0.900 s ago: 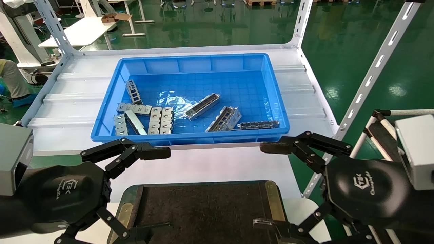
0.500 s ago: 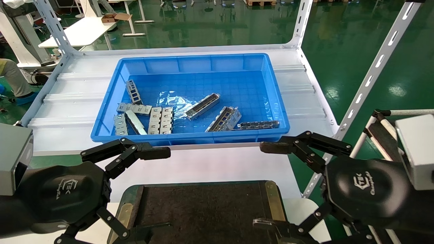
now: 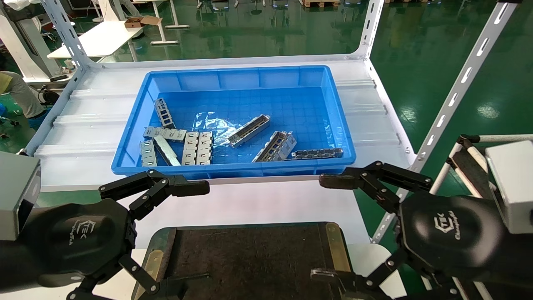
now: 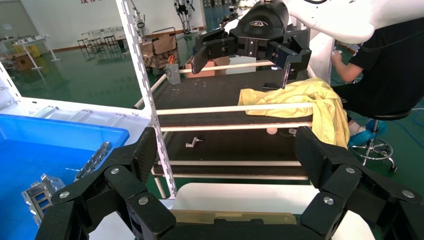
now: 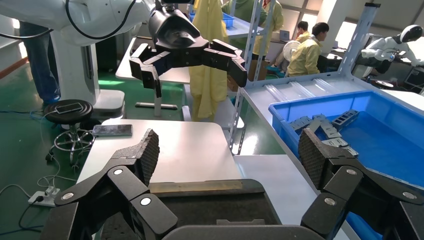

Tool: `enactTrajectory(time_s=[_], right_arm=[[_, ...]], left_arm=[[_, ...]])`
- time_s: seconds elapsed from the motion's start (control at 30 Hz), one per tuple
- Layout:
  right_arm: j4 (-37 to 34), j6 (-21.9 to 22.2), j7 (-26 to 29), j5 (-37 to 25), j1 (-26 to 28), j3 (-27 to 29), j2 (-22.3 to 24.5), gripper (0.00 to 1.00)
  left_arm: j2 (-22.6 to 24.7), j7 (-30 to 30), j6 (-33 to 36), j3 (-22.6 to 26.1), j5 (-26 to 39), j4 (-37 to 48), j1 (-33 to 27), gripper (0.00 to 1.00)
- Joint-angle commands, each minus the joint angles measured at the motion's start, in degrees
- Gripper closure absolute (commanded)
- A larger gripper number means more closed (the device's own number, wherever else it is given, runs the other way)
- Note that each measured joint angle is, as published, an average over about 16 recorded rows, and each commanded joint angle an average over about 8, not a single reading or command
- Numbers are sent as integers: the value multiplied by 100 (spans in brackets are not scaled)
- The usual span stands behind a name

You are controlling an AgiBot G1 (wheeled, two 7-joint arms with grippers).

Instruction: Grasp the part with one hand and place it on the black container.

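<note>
Nothing on my side has moved since the earlier frames: both grippers hang where they were, and only a person at the far left edge of the head view has shifted a little. From the head, my left gripper [image 3: 183, 233] and my right gripper [image 3: 329, 227] sit low and near, each with fingers spread wide and holding nothing, flanking the near end of the black container [image 3: 250, 254], which lies between them. Beyond them the blue bin [image 3: 233, 171] rests on the white shelf [image 3: 75, 141]; the part [image 3: 248, 130] lies slantwise near the bin's middle, well apart from both grippers, with flat plates [image 3: 198, 148] to its left and a dark chain-like strip [image 3: 317, 153] by the bin's near right corner. From the left wrist, my left fingers [image 4: 145, 152] gape open, the bin's corner [image 4: 70, 135] beside them and my right gripper [image 4: 250, 47] farther off. From the right wrist, my right fingers [image 5: 314, 155] stand equally wide over the container's edge [image 5: 210, 189], with the bin [image 5: 320, 107] to one side and my left gripper [image 5: 192, 62] across the way
</note>
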Motion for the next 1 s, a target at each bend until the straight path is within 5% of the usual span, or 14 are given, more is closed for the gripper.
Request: enactTrajectory(time_s=[0.03,1.0], right_arm=[[0,0,0,0,0,0,0,0],[-4,-1,-3,1,2,-3,0,0]], left_arm=[[0,0,0,0,0,0,0,0],[49,-3,-143,28,142,26,-94,0]])
